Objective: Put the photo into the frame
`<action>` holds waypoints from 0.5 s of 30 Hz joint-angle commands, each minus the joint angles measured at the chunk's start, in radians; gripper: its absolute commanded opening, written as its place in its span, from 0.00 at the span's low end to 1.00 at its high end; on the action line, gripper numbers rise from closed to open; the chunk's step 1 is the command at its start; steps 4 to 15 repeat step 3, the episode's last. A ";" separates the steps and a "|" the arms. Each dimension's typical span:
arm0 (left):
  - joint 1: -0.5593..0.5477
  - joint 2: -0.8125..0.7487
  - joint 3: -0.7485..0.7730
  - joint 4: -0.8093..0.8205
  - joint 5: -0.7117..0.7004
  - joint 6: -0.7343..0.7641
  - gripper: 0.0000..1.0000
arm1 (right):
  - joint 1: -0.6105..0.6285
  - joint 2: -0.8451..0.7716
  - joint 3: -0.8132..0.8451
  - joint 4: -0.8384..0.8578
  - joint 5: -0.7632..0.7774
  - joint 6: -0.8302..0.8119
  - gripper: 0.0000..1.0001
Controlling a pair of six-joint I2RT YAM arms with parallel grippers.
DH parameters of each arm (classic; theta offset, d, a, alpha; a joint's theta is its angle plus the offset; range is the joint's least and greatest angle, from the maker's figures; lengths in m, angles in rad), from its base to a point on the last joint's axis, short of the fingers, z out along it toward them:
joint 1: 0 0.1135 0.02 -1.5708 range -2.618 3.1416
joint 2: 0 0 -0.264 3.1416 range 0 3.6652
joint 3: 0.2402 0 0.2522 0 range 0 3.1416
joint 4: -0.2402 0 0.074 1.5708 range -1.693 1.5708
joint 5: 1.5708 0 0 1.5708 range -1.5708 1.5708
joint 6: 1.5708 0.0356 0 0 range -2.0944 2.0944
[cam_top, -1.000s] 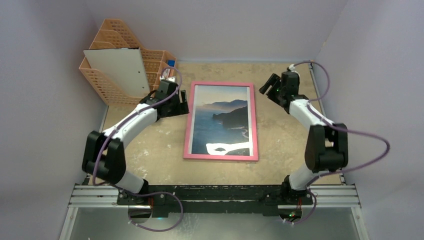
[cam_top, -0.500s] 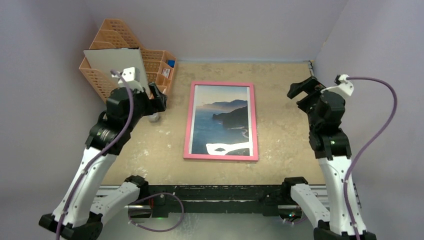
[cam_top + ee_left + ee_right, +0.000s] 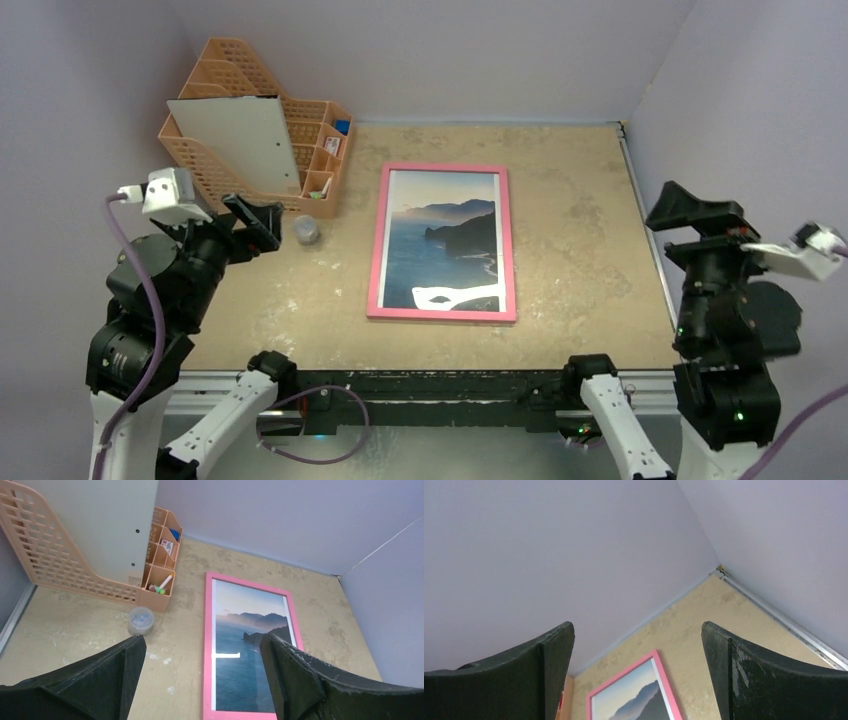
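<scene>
The pink frame lies flat, front up, in the middle of the table. The photo of blue sea and dark mountains sits inside it, with a white glare streak near its lower edge. My left gripper is open and empty, raised above the table left of the frame. My right gripper is open and empty, raised at the right table edge. The left wrist view shows the frame and photo between the open left gripper. The right wrist view shows the frame's top corner below the open right gripper.
An orange mesh file rack holding a pale board stands at the back left, with small compartments of items beside it. A small clear round container sits in front of it. Lilac walls enclose the table on three sides.
Both arms have moved outward from beside the frame's top corners and risen high. The frame and photo have not moved.
</scene>
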 commanded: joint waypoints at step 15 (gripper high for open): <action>-0.001 -0.011 0.047 -0.098 -0.022 -0.010 0.92 | -0.001 0.000 0.026 -0.060 0.029 0.002 0.99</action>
